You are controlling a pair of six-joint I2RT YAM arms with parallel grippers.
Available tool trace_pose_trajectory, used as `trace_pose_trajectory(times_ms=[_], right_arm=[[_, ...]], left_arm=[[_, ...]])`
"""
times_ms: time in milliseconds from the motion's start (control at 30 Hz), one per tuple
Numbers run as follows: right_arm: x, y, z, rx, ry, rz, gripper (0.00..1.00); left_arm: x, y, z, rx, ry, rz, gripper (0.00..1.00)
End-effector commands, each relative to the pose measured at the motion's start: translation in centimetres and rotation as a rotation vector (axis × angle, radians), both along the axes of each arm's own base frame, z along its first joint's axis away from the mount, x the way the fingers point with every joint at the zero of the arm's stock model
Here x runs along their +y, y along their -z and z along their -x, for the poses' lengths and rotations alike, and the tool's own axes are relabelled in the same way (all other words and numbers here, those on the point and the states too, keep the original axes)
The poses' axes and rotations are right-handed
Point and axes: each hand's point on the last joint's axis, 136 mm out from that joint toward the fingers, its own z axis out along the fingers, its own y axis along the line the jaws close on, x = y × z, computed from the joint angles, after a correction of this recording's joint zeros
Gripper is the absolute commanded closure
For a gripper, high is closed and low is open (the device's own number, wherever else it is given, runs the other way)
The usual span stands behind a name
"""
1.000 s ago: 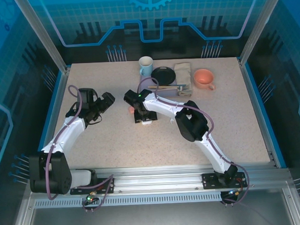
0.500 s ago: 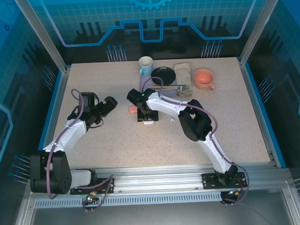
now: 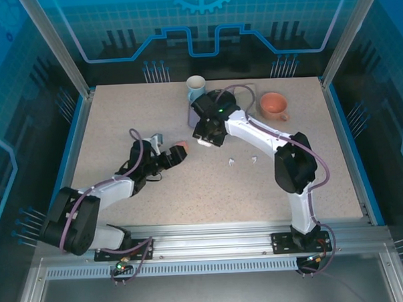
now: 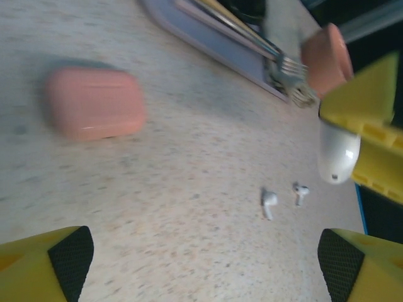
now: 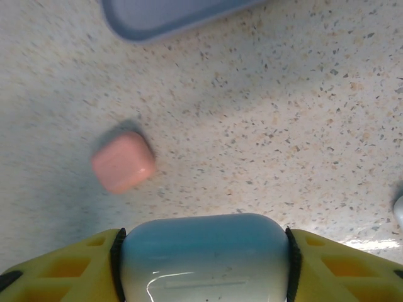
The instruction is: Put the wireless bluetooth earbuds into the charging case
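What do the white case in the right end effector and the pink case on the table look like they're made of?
The white case looks like hard glossy plastic: a sharp streak of reflected light crosses its smooth shell. The pink case is probably plastic too, with a duller satin finish, possibly a silicone skin: even colour, only faint sheen.

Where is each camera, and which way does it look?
Top external: above and behind, looking down on the table; left arm and right arm show.
Left wrist: on the left arm, facing across the table toward the pink case and white earbuds; open left gripper shows.
Right wrist: facing down; right gripper shut on the white case.
Both wrist views share the pink case.
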Motion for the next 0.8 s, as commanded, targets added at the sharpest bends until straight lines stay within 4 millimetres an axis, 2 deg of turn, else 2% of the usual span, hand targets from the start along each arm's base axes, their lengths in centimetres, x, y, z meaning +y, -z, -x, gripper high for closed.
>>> trace_pose_trajectory(times_ms=[0, 167, 400, 767], right_arm=[[-0.1, -1.5, -0.2, 0.008, 0.104, -0.115, 0.58], [-0.8, -1.6, -0.3, 0.045, 0.194, -0.212, 0.58], [-0.5, -1.5, -0.5, 0.084, 0.233, -0.308, 0.58], [-0.8, -1.6, 0.0, 0.084, 0.242, -0.348, 0.59]], left_arm=[[-2.7, -4.2, -1.6, -0.205, 0.046, 0.093, 0.10], [-4.6, -5.4, -2.0, -0.261, 0.058, 0.145, 0.22], [-7.0, -6.0, -2.2, -0.294, 0.066, 0.179, 0.27], [-8.5, -5.7, -3.9, -0.300, 0.056, 0.199, 0.34]])
